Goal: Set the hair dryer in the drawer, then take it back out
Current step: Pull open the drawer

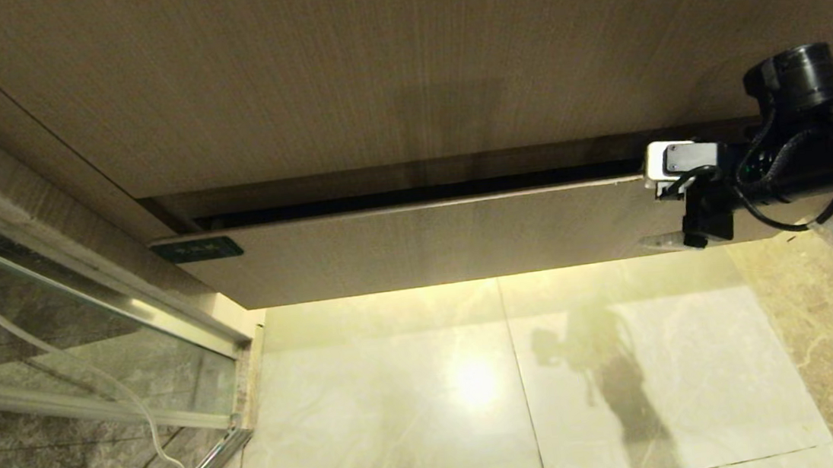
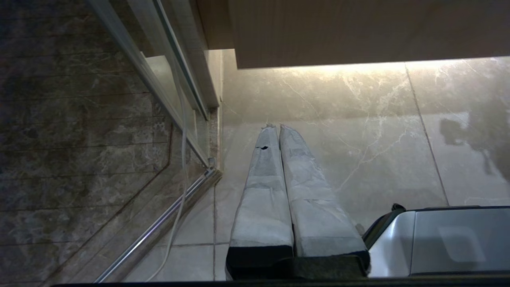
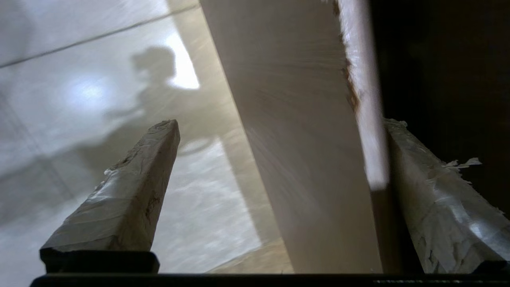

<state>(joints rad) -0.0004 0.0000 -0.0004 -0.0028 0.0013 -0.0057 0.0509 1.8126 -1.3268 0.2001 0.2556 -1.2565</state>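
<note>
The wood panel (image 1: 400,60) above is filling most of the head view, and below it you're looking at the drawer (image 1: 433,244), cracked open by only a thin dark slot along its top edge. The right end effector (image 1: 679,228) is sitting at the drawer's right end with its fingers spread wide and straddling the front board: in the right wrist view one finger (image 3: 119,203) is hanging outside over the floor (image 1: 476,381), the other (image 3: 434,207) is reaching into the dark gap behind the board. It's gripping nothing yet, as far as I can judge; the outer pad is standing clear of the board face. The left end effector (image 2: 277,129) is parked low over the floor with fingers pressed together, empty. The hair dryer isn't showing in any view, so I can't tell you where it is. Risks from here, I'd say: you're pulling from the far right corner, so the drawer may be racking on its runners and jamming rather than sliding straight. The handleless front is giving you little purchase, so a loose pinch may be slipping off the edge. The inner finger is working blind in the slot and could be snagging. Further left, the glass door (image 1: 50,323) and the loose white cable (image 1: 61,352) are sitting close to the drawer's left end.
</note>
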